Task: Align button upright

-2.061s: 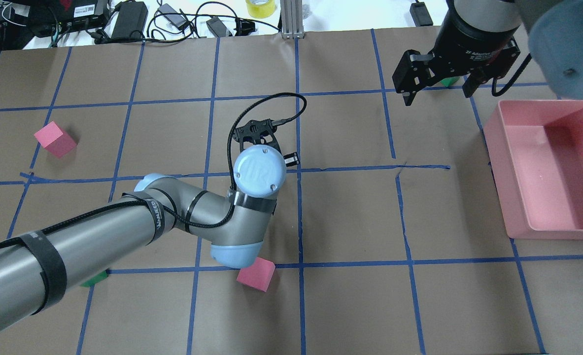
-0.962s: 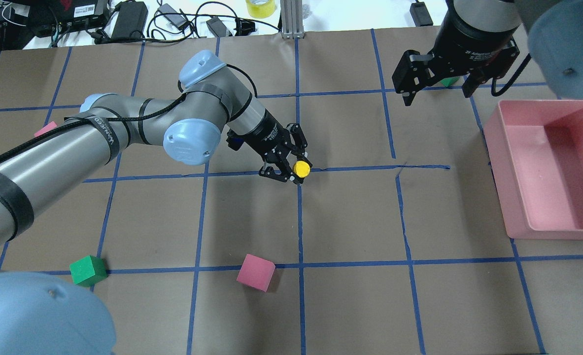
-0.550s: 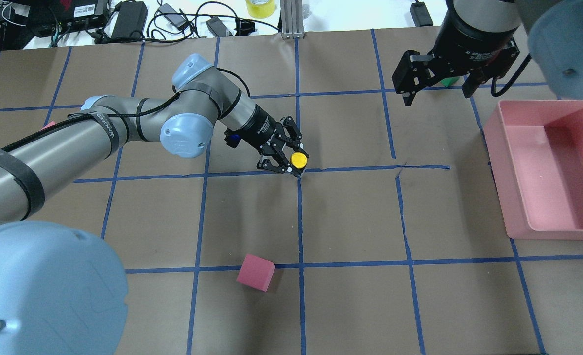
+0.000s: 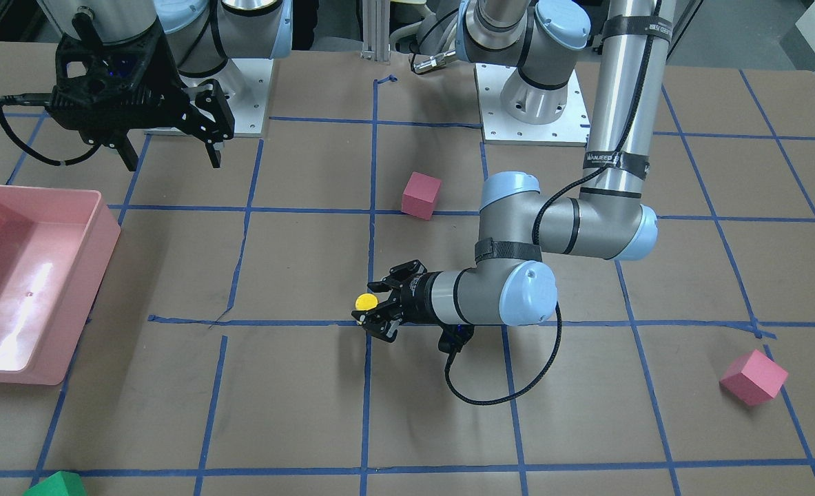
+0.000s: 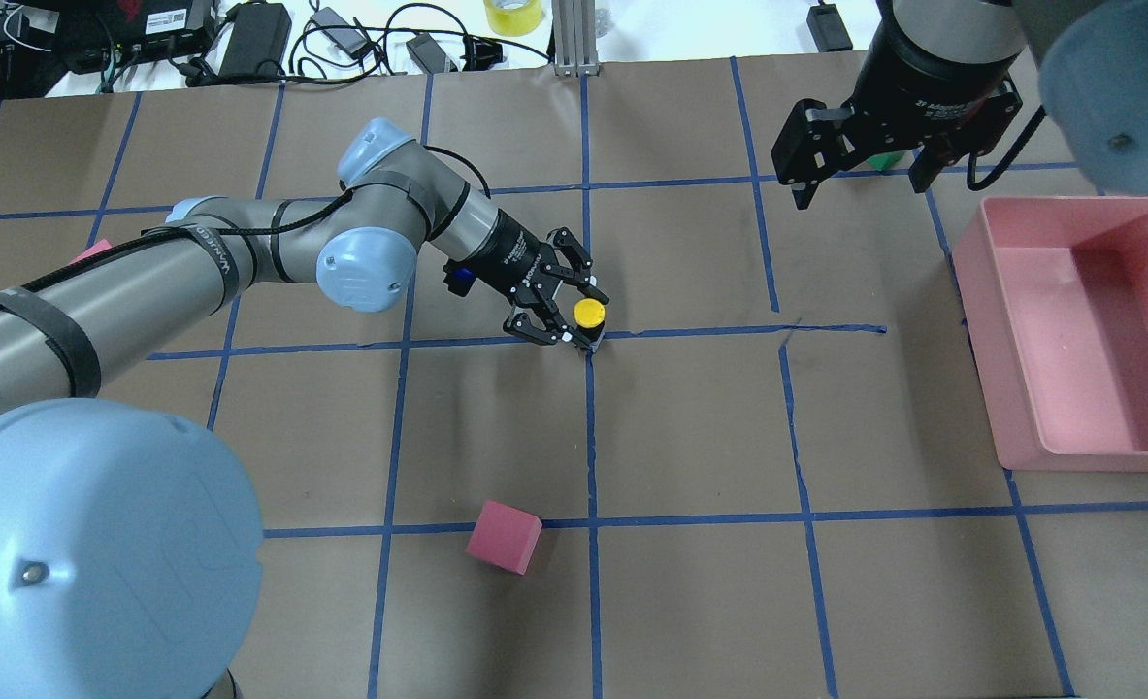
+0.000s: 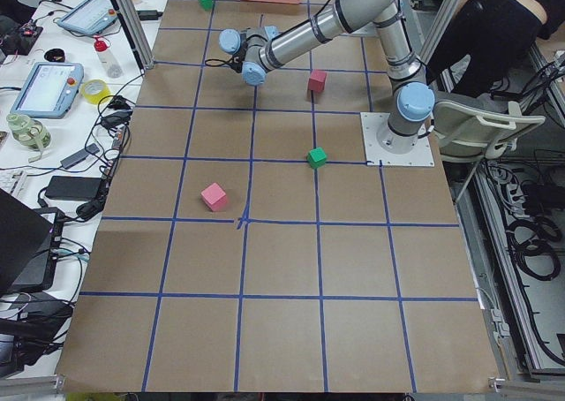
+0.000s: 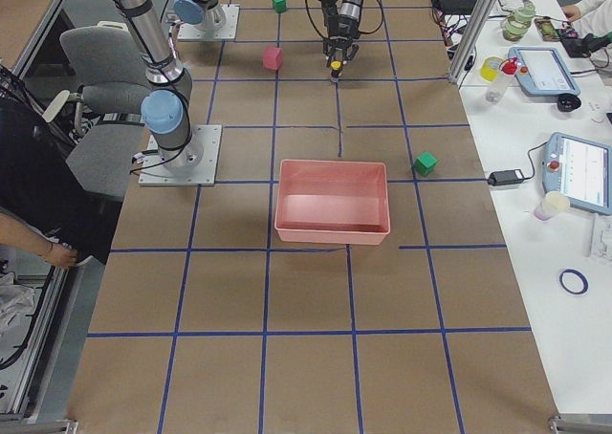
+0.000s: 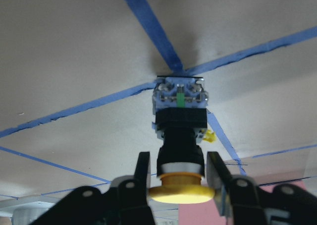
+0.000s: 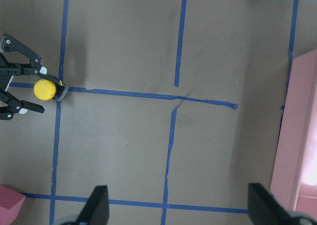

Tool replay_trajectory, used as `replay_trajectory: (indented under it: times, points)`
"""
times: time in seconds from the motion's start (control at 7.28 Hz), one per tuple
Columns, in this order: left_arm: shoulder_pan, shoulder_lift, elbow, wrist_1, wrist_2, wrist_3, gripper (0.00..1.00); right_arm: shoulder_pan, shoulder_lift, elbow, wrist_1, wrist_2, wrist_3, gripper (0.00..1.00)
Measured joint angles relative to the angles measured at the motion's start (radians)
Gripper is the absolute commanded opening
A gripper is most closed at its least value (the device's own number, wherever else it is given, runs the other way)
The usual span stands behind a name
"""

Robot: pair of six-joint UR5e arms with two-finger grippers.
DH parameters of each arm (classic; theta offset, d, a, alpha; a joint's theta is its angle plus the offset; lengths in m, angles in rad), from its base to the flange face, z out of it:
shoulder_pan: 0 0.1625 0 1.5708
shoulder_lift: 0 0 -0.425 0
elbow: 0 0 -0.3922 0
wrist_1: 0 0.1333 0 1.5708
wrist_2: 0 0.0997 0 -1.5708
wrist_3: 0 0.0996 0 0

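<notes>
We see the small yellow-capped, black-necked push-button switch [image 5: 589, 313] standing at mid-frame on the blue tape crossing [image 5: 590, 338] of the brown-papered bench [image 5: 690, 427]. The left end effector [image 8: 178, 158] straddles its neck, jaws apart and seemingly not pinching. The right end effector [image 5: 865, 184] hangs spread wide at upper right. We judge the switch light, rigid and top-heavy, best held by the neck.

Brown table [image 5: 690, 602] gridded with blue tape [image 5: 591, 437]; cluttered white bench [image 7: 583, 358] alongside.

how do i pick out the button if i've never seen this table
On the brown paper-covered table, find the blue tape crossing near the middle, where the left arm's pincer reaches. Inside its open jaws stands the button: a round yellow cap on a black neck, smaller than the pink foam cube.
</notes>
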Motion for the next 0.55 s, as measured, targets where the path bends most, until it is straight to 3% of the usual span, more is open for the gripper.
replay_trajectory:
  times: [0.27, 0.41, 0.55]
  points:
    - [-0.002, 0.041, 0.026, 0.011, 0.101, 0.004, 0.95, 0.000, 0.000, 0.000, 0.000, 0.001, 0.000, 1.00]
    - [-0.010, 0.080, 0.058, 0.003, 0.180, 0.004, 0.86, 0.000, 0.000, 0.000, 0.000, 0.001, 0.000, 1.00]
    - [-0.021, 0.135, 0.091, -0.031, 0.226, 0.011, 0.91, 0.000, 0.000, 0.000, 0.000, 0.001, 0.000, 1.00]
